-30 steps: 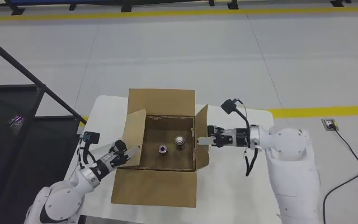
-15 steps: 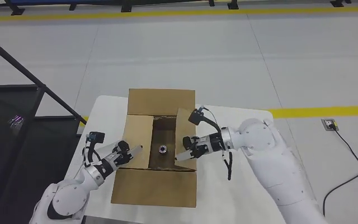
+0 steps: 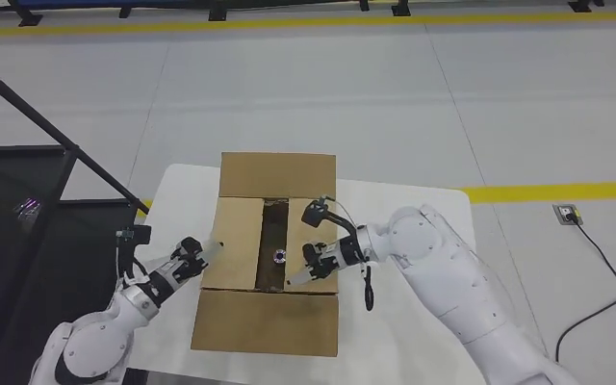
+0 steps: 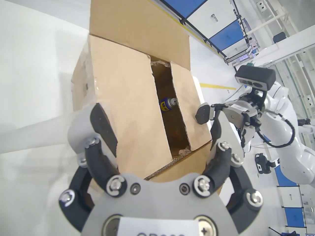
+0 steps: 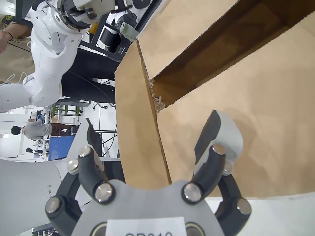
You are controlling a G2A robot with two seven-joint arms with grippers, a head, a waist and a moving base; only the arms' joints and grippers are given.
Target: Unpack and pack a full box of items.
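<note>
Cardboard box sits in the middle of the white table. Its far flap and near flap are laid outward, and its two side flaps are folded down over the opening. The left flap and the right flap do not meet. A narrow dark gap runs between them from the far side to the near side, with torn, ragged cardboard at its ends.

Through this gap a spray can shows inside the box. The top view shows its round top, and the left wrist view shows it as blue and yellow with a pale cap end.

The left gripper is at the outer edge of the left flap, near the box's left wall. Its fingers are spread wide with nothing between them.

The right gripper is over the near end of the right flap, close beside the gap and next to the fold of the near flap. Its fingers are also spread apart and hold nothing. In the right wrist view one finger lies over the right flap and the other is out past the box's near edge. Whether the finger presses on the cardboard cannot be told.

A black frame stands to the left of the table, and a yellow line crosses the floor to its right.
</note>
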